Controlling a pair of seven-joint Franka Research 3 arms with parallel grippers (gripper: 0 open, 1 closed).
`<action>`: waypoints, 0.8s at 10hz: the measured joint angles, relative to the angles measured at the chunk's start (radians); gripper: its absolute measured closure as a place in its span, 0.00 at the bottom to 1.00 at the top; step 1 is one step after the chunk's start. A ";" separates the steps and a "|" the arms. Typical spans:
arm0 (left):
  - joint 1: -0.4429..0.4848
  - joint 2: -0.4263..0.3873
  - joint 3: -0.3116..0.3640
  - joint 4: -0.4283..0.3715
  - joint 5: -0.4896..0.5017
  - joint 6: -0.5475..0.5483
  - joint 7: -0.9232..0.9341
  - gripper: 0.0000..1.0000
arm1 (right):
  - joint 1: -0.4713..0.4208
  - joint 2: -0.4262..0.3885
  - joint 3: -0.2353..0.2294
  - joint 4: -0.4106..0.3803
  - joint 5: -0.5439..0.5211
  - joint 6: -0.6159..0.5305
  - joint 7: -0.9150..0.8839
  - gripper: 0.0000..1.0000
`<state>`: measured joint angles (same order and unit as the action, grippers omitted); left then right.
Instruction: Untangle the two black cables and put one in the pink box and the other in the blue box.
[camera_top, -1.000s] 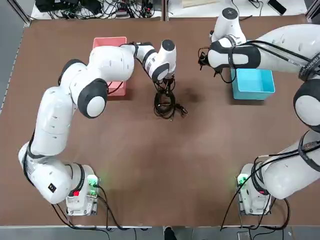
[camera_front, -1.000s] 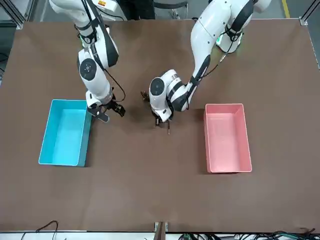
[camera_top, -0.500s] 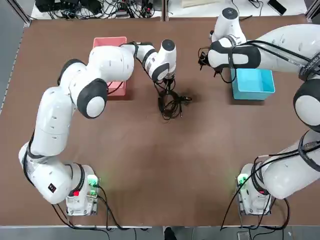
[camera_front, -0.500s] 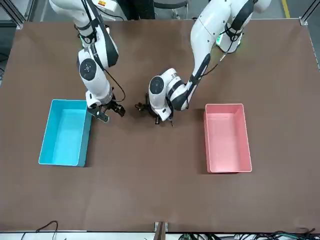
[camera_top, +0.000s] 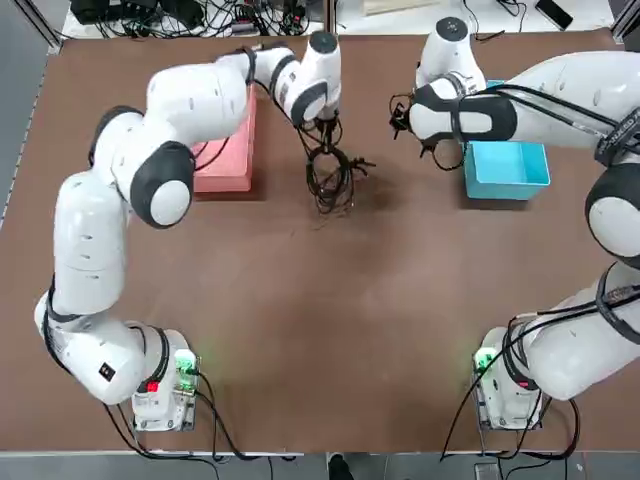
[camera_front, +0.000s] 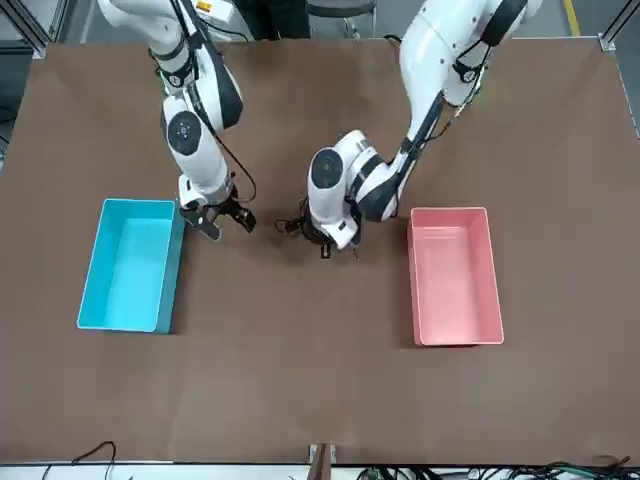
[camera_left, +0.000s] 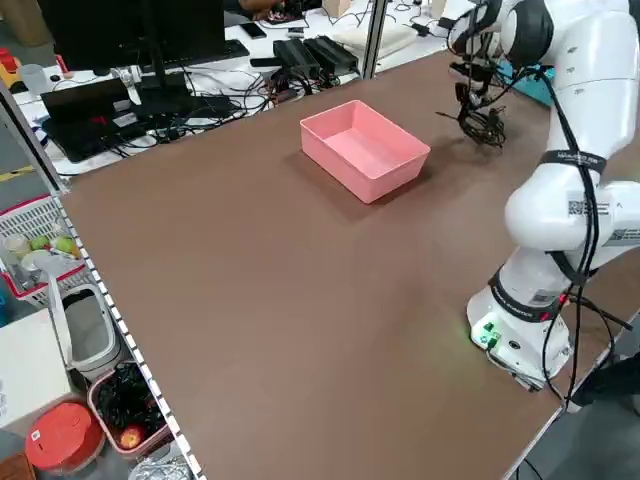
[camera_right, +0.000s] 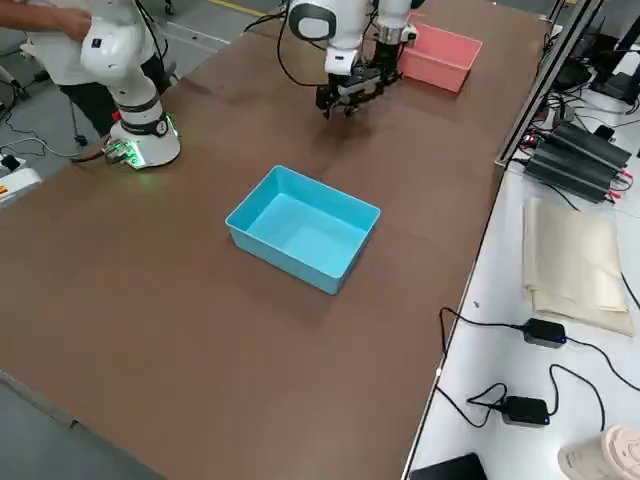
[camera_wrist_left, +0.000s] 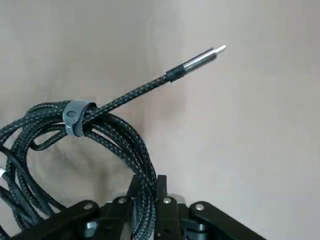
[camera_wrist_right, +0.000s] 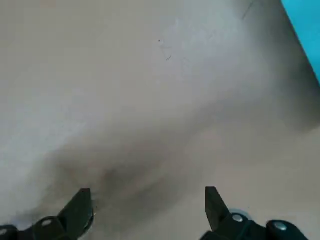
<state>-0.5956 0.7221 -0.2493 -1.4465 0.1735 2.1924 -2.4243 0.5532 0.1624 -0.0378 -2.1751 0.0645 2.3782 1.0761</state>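
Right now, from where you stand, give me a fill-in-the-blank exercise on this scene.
The left pincer grips a coiled ____ cable.
The right pincer stands ____, holding nothing.
The plastic box on the robot's left is ____.
The plastic bin on the robot's right is ____.

Missing words: black; open; pink; blue.

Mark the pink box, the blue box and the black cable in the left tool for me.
Pink box (camera_front: 457, 280): front view, inner floor.
Blue box (camera_right: 306, 226): right side view, inner floor.
Black cable (camera_wrist_left: 134, 94): left wrist view, straight plug end.
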 joint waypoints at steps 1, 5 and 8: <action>0.001 -0.025 0.000 0.003 -0.031 -0.003 0.000 0.85 | 0.012 0.000 0.000 0.013 0.000 0.000 0.087 0.00; -0.009 -0.088 -0.012 0.056 -0.204 -0.083 -0.003 0.85 | 0.040 -0.001 0.000 0.069 0.001 -0.001 0.347 0.00; -0.013 -0.096 -0.015 0.060 -0.212 -0.088 -0.009 0.85 | 0.053 -0.001 0.000 0.094 0.001 -0.001 0.415 0.00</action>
<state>-0.6087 0.6266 -0.2638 -1.3866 -0.0383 2.1044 -2.4333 0.6058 0.1618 -0.0376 -2.0807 0.0651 2.3768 1.4907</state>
